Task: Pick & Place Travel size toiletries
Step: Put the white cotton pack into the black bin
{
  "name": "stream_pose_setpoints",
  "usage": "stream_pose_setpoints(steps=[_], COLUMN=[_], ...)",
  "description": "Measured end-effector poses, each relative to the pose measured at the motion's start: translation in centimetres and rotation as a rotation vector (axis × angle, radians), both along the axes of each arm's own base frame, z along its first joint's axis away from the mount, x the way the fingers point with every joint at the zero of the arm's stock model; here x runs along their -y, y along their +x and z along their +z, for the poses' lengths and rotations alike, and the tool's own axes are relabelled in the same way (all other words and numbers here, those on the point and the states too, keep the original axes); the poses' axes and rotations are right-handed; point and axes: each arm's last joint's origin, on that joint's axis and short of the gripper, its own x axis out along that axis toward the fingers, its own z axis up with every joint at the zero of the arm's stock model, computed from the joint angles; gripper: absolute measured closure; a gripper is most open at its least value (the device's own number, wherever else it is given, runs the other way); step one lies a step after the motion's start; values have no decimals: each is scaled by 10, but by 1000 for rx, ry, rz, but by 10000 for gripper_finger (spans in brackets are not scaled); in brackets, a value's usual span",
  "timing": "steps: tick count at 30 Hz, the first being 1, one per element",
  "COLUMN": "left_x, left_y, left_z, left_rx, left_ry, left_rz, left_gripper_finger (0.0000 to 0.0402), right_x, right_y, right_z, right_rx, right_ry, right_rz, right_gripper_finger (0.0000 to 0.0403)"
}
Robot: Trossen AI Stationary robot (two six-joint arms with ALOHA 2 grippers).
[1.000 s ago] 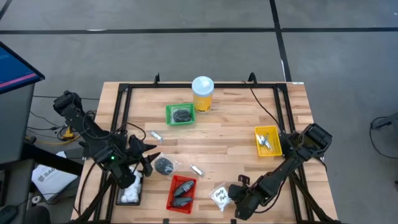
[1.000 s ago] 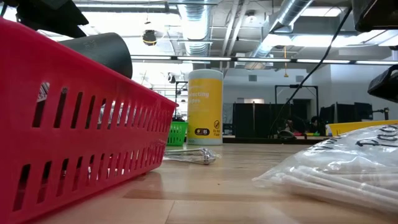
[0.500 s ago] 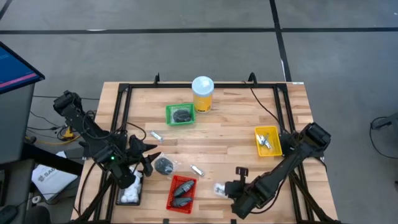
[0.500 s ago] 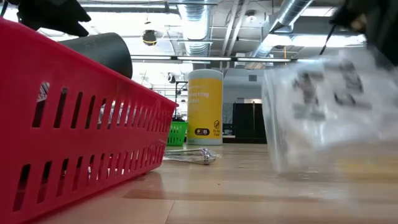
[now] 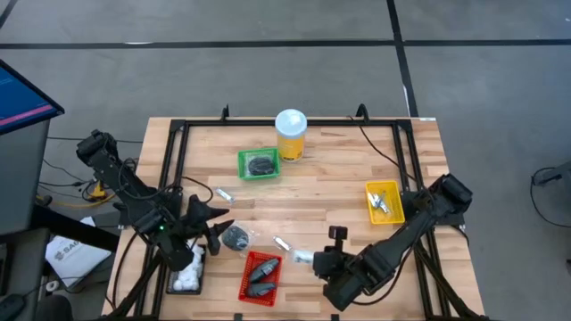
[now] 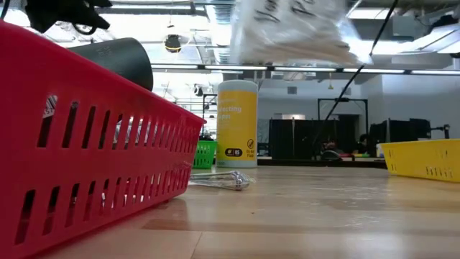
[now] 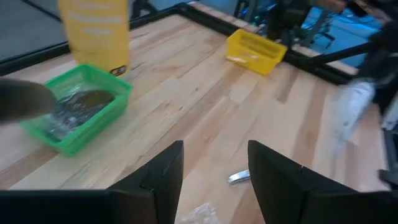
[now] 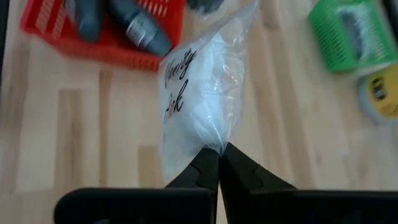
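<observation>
My right gripper (image 8: 216, 163) is shut on a clear crinkly sachet (image 8: 200, 102) with white contents and dark print. It is over the table's near middle in the high view (image 5: 303, 258), just right of the red tray (image 5: 260, 276), which holds small dark bottles (image 8: 140, 31). The low view shows the sachet (image 6: 287, 29) high above the tabletop. My left gripper (image 7: 214, 177) is open beside a dark round puck (image 5: 235, 237) lying flat on the wood. A thin silvery tube (image 5: 283, 243) lies flat between the puck and the sachet. My right gripper pinches the sachet's plastic edge (image 8: 214, 144) between its two fingertips (image 8: 202, 165), coming from the table's near right side. The sachet is lifted clear of the table and sticks out ahead of the fingers. One layer or several, I cannot tell.
A green tray (image 5: 259, 163) with a dark item and a tall yellow jar (image 5: 291, 134) stand toward the far edge. A yellow tray (image 5: 384, 201) sits on the right. A black tray (image 5: 186, 273) with white sachets is at the near left. Another silvery tube (image 5: 224, 193) lies left of centre.
My right gripper has risen and moved toward the table's left and far side. The sachet lay flat on the wood near the near edge a second ago; it is now lifted clear and carried to a spot just right of the red tray.
</observation>
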Motion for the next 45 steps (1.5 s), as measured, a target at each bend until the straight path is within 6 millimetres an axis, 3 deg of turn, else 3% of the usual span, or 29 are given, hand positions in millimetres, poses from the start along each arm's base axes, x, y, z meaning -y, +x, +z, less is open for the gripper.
stream_pose_setpoints(steps=[15, 22, 28, 36, 45], left_x=[10, 16, 20, 17, 16], left_y=[13, 34, 61, 80, 85], left_z=[14, 16, 12, 9, 5], left_rx=[66, 68, 89, 112, 100], left_ry=[35, 36, 45, 19, 6], left_rz=[-92, -213, -324, -405, -436], left_gripper_finger=[234, 234, 234, 234, 234], right_x=[13, 19, 26, 32, 44], right_y=[31, 40, 46, 49, 45], right_z=[39, 50, 54, 54, 63], right_rx=[132, 175, 181, 174, 165], right_ry=[-67, -82, -93, -108, -118], right_rz=[103, 133, 129, 125, 110], right_gripper_finger=[403, 403, 403, 403, 403])
